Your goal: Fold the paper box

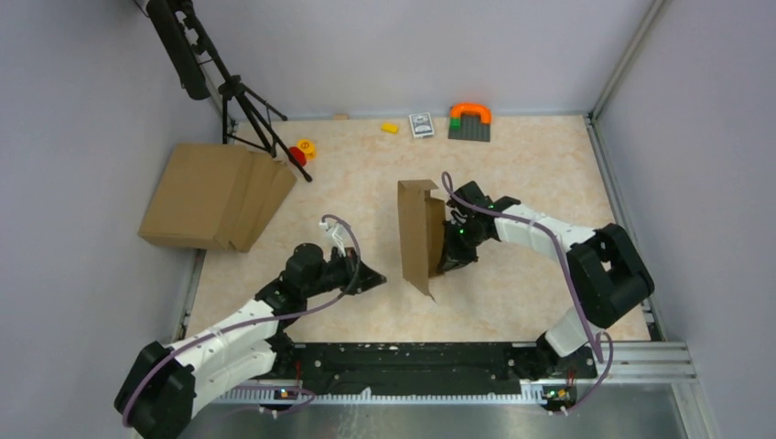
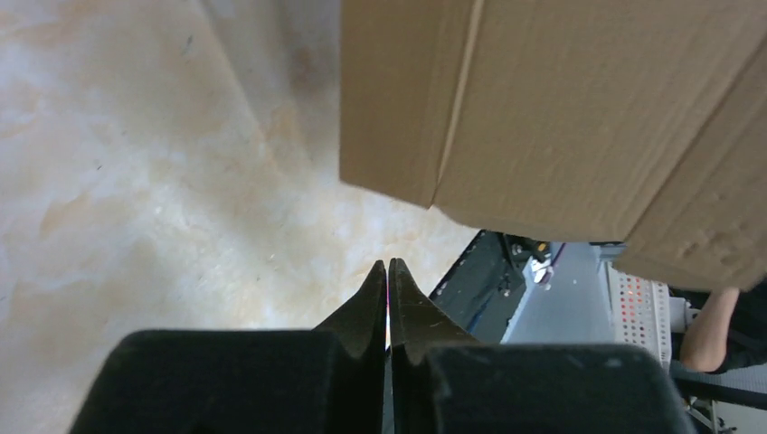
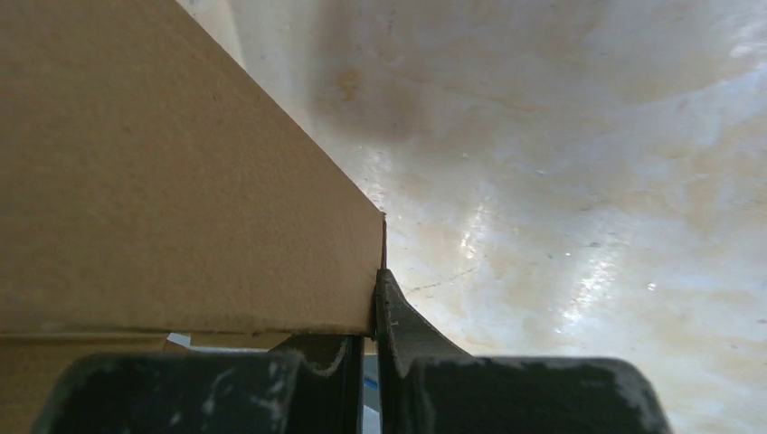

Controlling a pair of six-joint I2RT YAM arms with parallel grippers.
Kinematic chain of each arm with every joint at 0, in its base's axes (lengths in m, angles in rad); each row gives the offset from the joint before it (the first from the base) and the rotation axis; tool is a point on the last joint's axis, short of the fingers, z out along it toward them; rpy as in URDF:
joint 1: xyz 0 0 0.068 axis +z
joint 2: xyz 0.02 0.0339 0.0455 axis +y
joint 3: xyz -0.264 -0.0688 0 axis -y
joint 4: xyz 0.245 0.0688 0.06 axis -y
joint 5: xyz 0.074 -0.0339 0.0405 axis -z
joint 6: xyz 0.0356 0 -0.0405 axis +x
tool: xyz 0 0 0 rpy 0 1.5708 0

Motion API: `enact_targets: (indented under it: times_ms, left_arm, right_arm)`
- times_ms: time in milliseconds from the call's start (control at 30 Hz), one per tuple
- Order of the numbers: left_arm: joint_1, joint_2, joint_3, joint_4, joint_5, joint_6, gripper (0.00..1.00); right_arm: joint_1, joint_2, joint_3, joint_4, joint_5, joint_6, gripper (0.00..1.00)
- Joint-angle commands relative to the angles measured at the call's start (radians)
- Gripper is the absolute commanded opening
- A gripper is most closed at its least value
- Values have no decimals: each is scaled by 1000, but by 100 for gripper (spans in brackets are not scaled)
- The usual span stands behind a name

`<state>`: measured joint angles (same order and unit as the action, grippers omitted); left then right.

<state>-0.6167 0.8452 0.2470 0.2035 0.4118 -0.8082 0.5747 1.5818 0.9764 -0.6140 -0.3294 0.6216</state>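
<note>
The paper box (image 1: 418, 235) is a brown cardboard piece standing on edge in the middle of the table, partly folded, held up off its flat side. My right gripper (image 1: 450, 249) is shut on its right edge; in the right wrist view the cardboard (image 3: 172, 190) fills the left and the jaws pinch its edge (image 3: 378, 276). My left gripper (image 1: 377, 277) is shut and empty, just left of the box's lower end, apart from it. In the left wrist view the box (image 2: 561, 117) hangs above and beyond my closed fingertips (image 2: 388, 268).
A bigger pile of flat brown cardboard (image 1: 215, 197) lies at the left. A tripod (image 1: 240, 91) stands at the back left. Small toys, a card box (image 1: 420, 124) and an orange-and-grey block (image 1: 469, 121) sit along the back edge. A metal rail (image 1: 439, 366) runs along the front.
</note>
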Motion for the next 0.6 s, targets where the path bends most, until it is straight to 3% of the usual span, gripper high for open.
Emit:
enact_targets:
  times_ms: [0,567]
  left_arm:
    - [0,34,-9,205,45,-30,0]
    - [-4,327,16,499,159,-96,0]
  right_arm:
    - [-7,23,14,49,-116,26,0]
    - [-6,46,-1,126,-193,62,0]
